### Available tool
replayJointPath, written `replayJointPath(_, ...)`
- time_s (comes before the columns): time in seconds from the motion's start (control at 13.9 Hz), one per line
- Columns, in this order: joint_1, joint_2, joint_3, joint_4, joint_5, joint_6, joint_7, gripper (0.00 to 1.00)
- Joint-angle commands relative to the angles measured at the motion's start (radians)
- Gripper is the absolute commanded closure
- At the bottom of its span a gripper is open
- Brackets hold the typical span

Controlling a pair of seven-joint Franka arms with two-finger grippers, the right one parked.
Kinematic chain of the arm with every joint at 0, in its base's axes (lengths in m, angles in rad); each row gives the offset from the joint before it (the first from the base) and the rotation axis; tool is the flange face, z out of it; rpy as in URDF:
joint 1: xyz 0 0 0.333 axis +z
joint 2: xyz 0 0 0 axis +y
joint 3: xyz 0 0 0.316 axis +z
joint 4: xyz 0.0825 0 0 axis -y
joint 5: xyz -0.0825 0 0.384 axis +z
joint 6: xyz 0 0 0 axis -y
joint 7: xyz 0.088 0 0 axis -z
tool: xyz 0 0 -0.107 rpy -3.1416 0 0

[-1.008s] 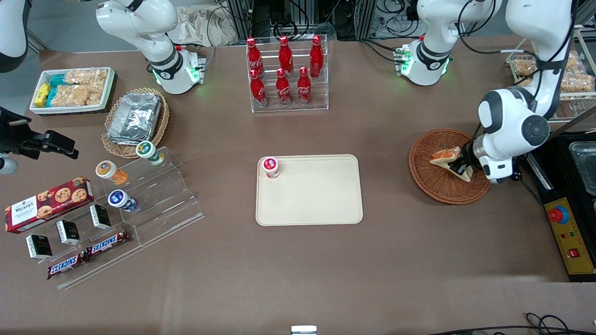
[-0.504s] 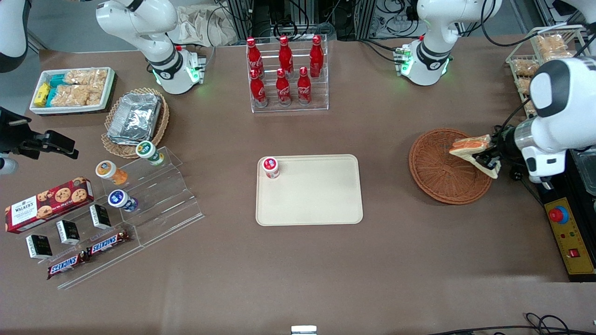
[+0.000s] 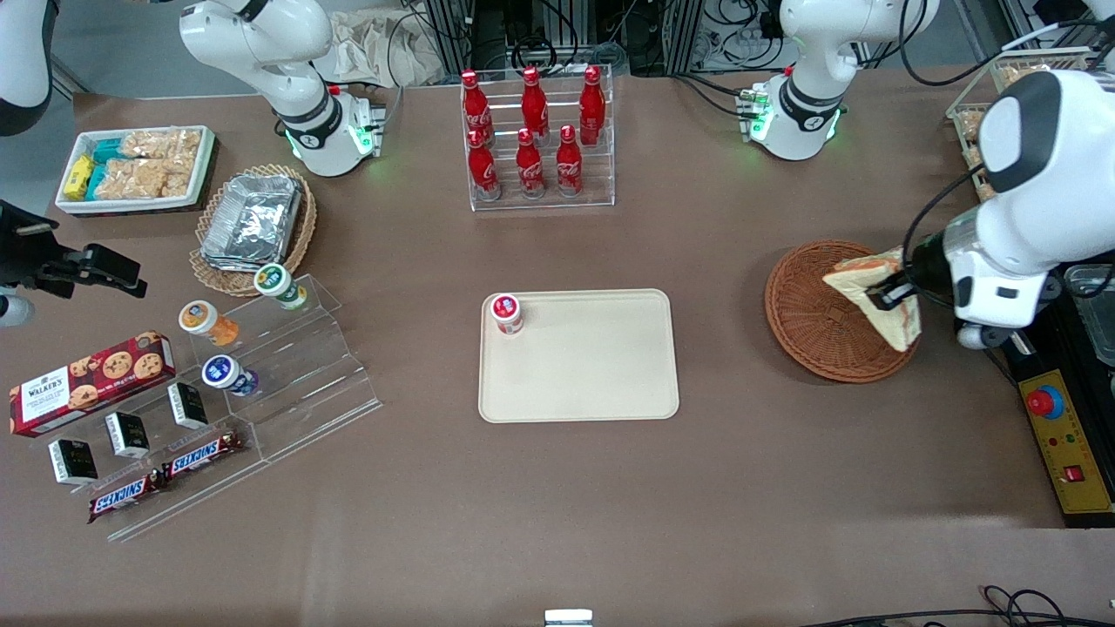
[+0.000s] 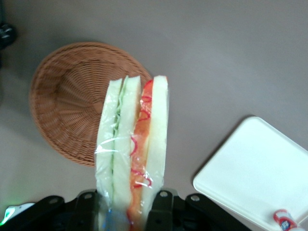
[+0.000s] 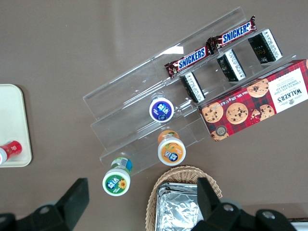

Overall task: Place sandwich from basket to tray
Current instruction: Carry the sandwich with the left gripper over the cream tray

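Note:
My left gripper (image 3: 890, 293) is shut on the sandwich (image 3: 875, 294), a clear-wrapped wedge of white bread with orange-red filling, and holds it in the air above the working-arm side of the round reddish-brown wicker basket (image 3: 806, 315). In the left wrist view the sandwich (image 4: 134, 144) stands between my fingers (image 4: 161, 211), with the empty basket (image 4: 67, 108) below it and a corner of the tray (image 4: 255, 168) beside. The cream tray (image 3: 592, 370) lies at the middle of the table, toward the parked arm from the basket.
A small red-capped cup (image 3: 506, 313) stands on the tray's corner. A rack of red cola bottles (image 3: 533, 139) stands farther from the camera. A control box with a red button (image 3: 1058, 435) lies at the working arm's table end. Snack shelves (image 3: 226, 383) lie toward the parked arm's end.
My gripper has lifted the sandwich out of the basket, rising and then shifting slightly back over the basket's edge. The basket is now empty.

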Motion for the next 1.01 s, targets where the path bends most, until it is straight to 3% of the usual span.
replayJointPath(0.0, -0.014, 0.087, -0.103, 0.100, 0.016, -0.027, 0.018, 0.68)
replayJointPath(0.29, -0.160, 0.217, -0.163, 0.160, 0.138, -0.007, 0.010, 0.66)
replayJointPath(0.58, -0.281, 0.351, -0.162, 0.183, 0.145, 0.143, 0.009, 0.66)
replayJointPath(0.94, -0.339, 0.483, -0.162, 0.172, 0.188, 0.254, 0.007, 0.66)
